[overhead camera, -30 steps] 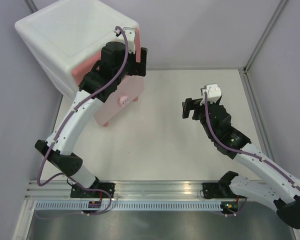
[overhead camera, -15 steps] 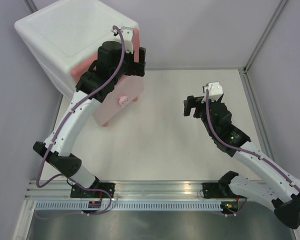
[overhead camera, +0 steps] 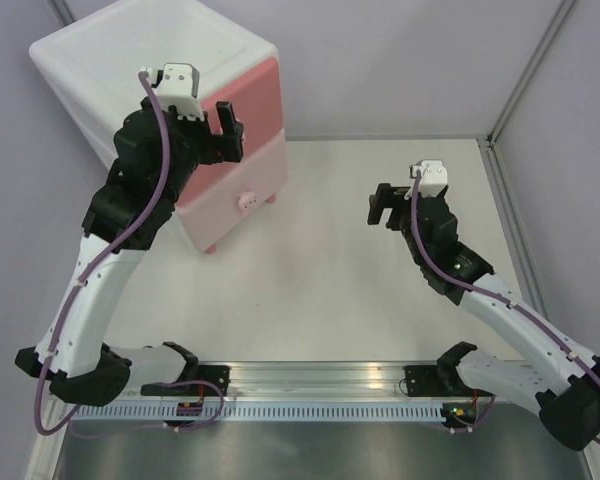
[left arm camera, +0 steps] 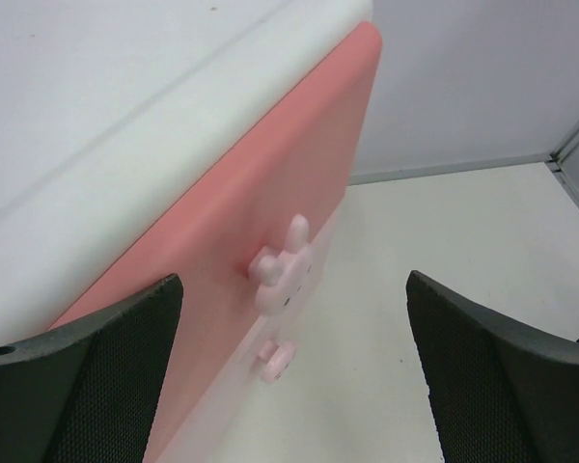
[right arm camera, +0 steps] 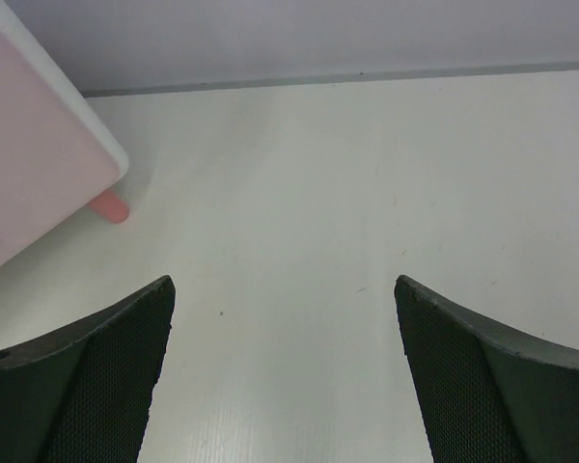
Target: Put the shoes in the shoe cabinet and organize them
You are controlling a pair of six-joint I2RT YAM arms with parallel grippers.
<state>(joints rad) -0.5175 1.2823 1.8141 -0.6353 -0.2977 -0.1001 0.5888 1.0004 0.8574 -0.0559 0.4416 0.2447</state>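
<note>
From above, the white cabinet (overhead camera: 150,60) stands at the far left corner of the table (overhead camera: 360,290), turned at an angle so that its 2 pink drawers face the arms; both fronts sit flush, so it looks shut. The left claw (overhead camera: 228,135) hangs raised in front of the upper drawer (overhead camera: 255,95) with its jaws apart and nothing between them, drawing back from the shut drawer. The right claw (overhead camera: 383,207), also spread and empty, waits over bare table well apart from the cabinet, likely keeping out of the way. No shoes show in any view, so whether they are inside I cannot tell. From the left wrist, the 2 fingers (left arm camera: 87,386) stand wide on either side of the bunny knob (left arm camera: 282,270) without touching it; a second knob (left arm camera: 275,359) shows below it, and the glossy pink front meets a smooth white, rounded top. From the right wrist, the wide-set fingers (right arm camera: 492,386) frame empty table, with only a cabinet corner and 1 small pink foot (right arm camera: 111,205) at the left.
</note>
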